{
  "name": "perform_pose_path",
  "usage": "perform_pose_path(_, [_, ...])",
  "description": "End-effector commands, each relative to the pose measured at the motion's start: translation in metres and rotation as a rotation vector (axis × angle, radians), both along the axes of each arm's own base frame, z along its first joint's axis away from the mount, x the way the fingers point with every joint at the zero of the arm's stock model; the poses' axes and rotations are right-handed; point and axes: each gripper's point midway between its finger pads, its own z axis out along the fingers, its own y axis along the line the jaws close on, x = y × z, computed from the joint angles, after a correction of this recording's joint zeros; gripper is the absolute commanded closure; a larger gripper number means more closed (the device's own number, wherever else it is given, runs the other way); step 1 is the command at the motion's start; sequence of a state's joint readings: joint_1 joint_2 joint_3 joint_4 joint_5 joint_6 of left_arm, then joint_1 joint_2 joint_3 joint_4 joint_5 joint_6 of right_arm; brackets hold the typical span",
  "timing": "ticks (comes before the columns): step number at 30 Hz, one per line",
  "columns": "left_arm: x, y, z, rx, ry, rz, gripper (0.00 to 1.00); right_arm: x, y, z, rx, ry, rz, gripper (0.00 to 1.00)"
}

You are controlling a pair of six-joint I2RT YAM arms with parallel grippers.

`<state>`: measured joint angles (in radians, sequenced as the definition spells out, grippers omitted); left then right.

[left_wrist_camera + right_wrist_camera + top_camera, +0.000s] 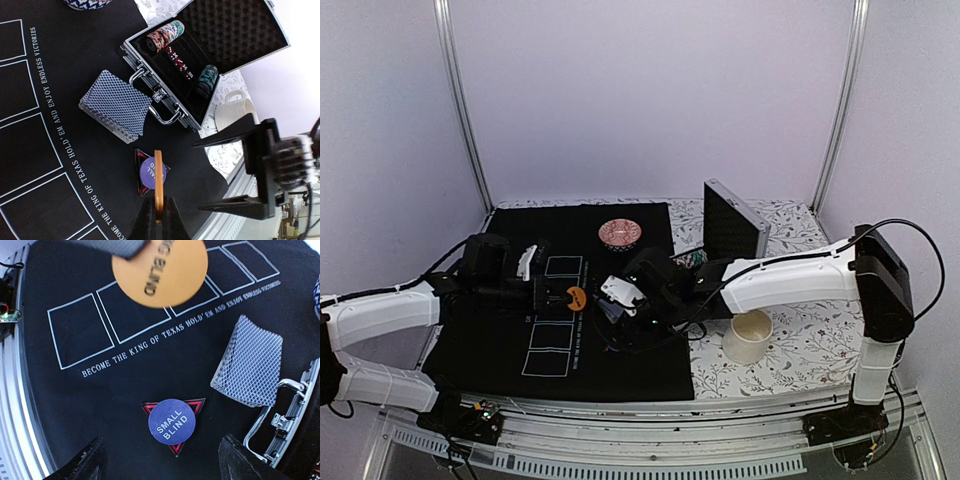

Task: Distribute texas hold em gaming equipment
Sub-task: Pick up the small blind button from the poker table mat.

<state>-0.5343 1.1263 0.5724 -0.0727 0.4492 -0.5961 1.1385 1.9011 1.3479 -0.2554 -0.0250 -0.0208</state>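
My left gripper (159,209) is shut on an orange "BIG BLIND" disc (159,177), held edge-on above the black mat; the disc also shows in the right wrist view (160,271) and the top view (576,297). A purple "SMALL BLIND" disc (171,421) lies on a red triangle marker (199,405) on the mat. My right gripper (160,460) is open and empty, its jaws wide apart on either side above them. A deck of grey-blue-backed cards (250,362) lies beside the case. Striped chip stacks (165,35) sit inside the case.
An open aluminium case (200,65) with chips and red dice stands at the mat's right edge. A red patterned bowl (619,233) sits at the back of the mat (550,370). A white cup (750,335) stands on the floral cloth at the right.
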Motion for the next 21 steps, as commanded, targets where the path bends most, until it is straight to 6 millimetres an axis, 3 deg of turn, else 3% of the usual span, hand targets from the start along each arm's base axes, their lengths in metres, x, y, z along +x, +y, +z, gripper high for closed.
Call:
perform_pose_path(1, [0.000, 0.010, -0.008, 0.025, 0.017, 0.038, 1.00, 0.003, 0.007, -0.024, -0.052, 0.089, -0.013, 0.21])
perform_pose_path(15, [0.001, 0.015, -0.014, 0.032, 0.023, 0.048, 1.00, 0.009, 0.011, -0.077, -0.170, 0.089, 0.017, 0.27])
perform_pose_path(21, [0.002, 0.015, -0.011, 0.028, 0.015, 0.044, 1.00, 0.008, 0.009, -0.083, -0.183, 0.092, 0.018, 0.41])
